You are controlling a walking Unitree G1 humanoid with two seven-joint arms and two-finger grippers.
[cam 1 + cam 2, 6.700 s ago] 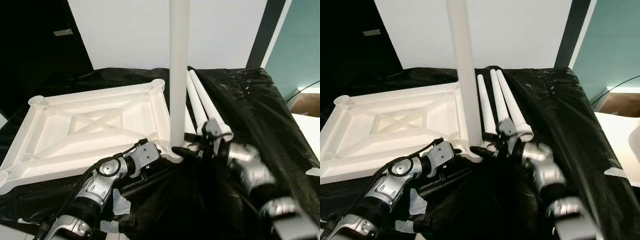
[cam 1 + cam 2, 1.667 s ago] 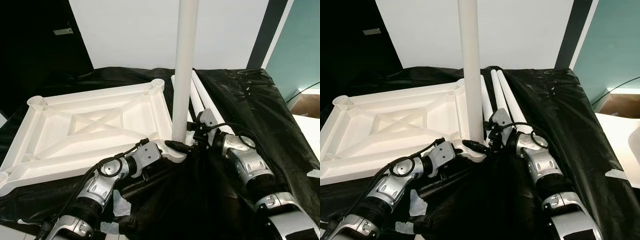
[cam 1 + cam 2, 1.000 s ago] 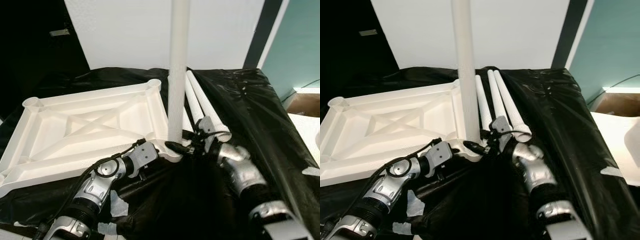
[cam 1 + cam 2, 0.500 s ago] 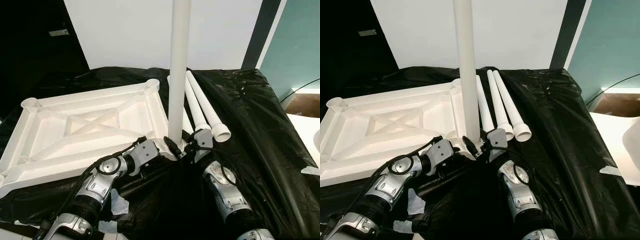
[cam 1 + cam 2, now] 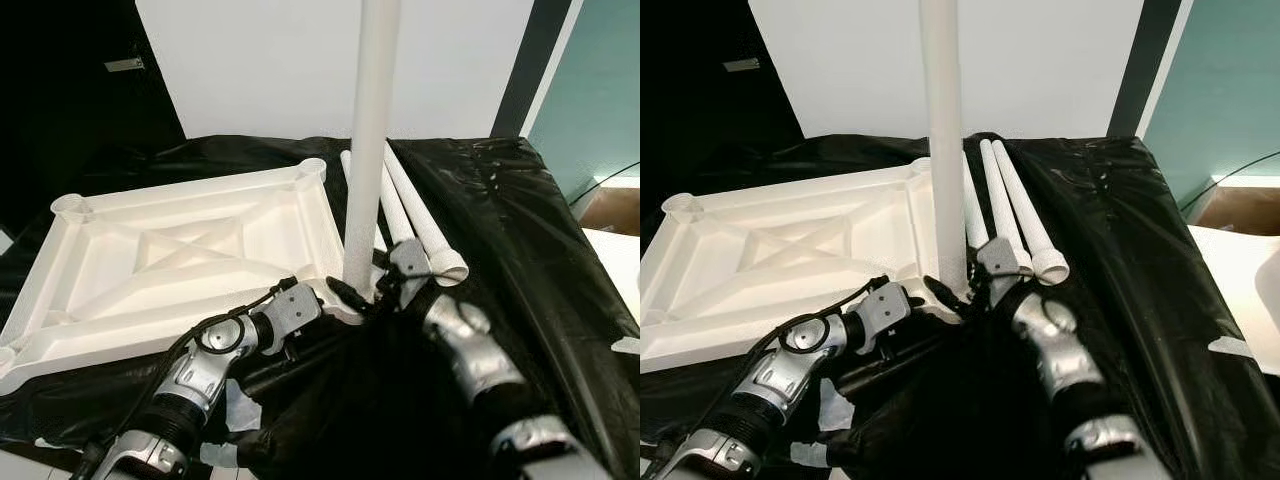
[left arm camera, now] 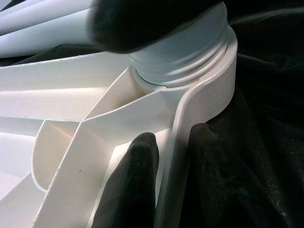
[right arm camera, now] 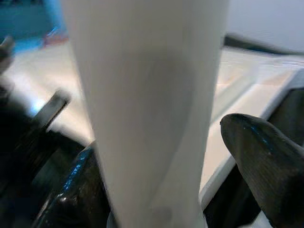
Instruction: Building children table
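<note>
Since half a second ago the right forearm is swung outward and the upright leg [image 5: 368, 160] is tipped slightly, its top leaning toward the robot's right. The leg's foot is seated in the near corner socket [image 6: 190, 66] of the upturned white tabletop [image 5: 180, 250], which lies on the black-draped counter [image 5: 520, 220].

The right tool [image 5: 368, 292] is placed low at the leg's base, its fingers [image 7: 266, 156] spread on either side of the shaft; a small gap is seen beside one finger, so the grip appears loose, probably for turning the leg home.

The left tool [image 6: 164, 185] is closed over the tabletop's rim just beside the socket, one finger inside and one outside, presumably to stop the top from shifting while the leg is worked.

Three spare legs [image 5: 1005, 215] are laid side by side on the counter behind the right tool. The other three sockets stand unfilled.
</note>
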